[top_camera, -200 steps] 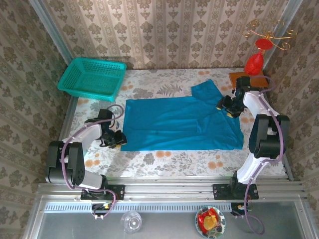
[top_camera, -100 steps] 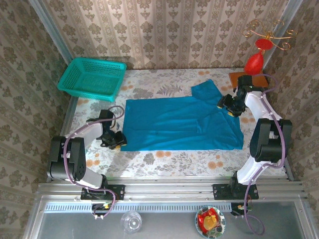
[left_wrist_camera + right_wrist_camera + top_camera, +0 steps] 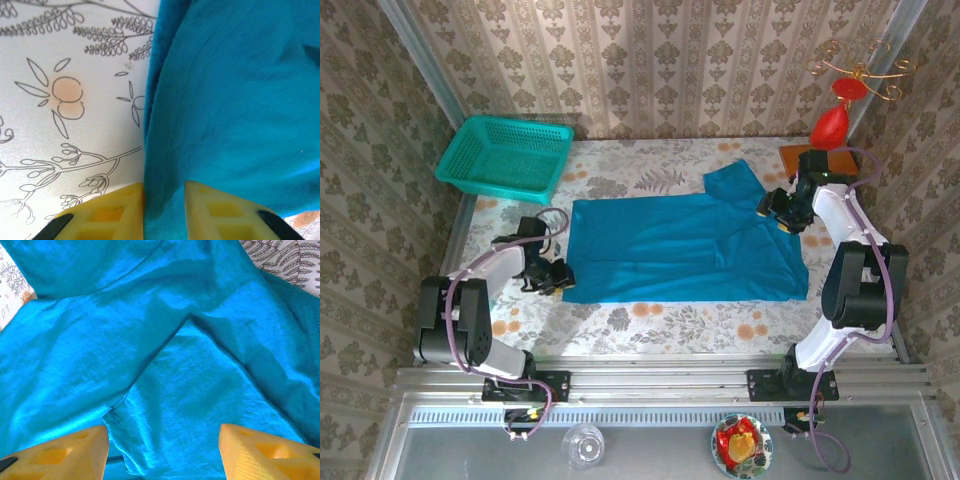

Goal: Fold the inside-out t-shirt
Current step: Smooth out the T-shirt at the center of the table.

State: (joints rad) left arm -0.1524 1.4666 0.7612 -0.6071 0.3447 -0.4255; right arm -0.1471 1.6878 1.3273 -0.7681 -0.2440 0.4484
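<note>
The inside-out t-shirt [image 3: 680, 245] lies spread flat across the middle of the table, bright blue, with one sleeve pointing to the back right. My left gripper [image 3: 552, 279] sits low at the shirt's near left corner. In the left wrist view the shirt's edge [image 3: 165, 150] rises as a fold between the yellow fingers, and the left gripper [image 3: 164, 189] is partly open. My right gripper [image 3: 778, 212] hovers over the shirt's right end near the sleeve. In the right wrist view the right gripper [image 3: 162, 432] stands partly open above a flat sleeve hem [image 3: 117, 415].
A teal mesh basket [image 3: 505, 155] stands at the back left corner. A wooden block [image 3: 810, 160] with a red ornament [image 3: 830, 125] is at the back right, close behind the right arm. The floral tablecloth [image 3: 650, 320] shows in front of the shirt.
The right arm's elbow has barely moved and its gripper has risen slightly. The left gripper has shifted a little at the shirt's corner. The shirt lies as before.
</note>
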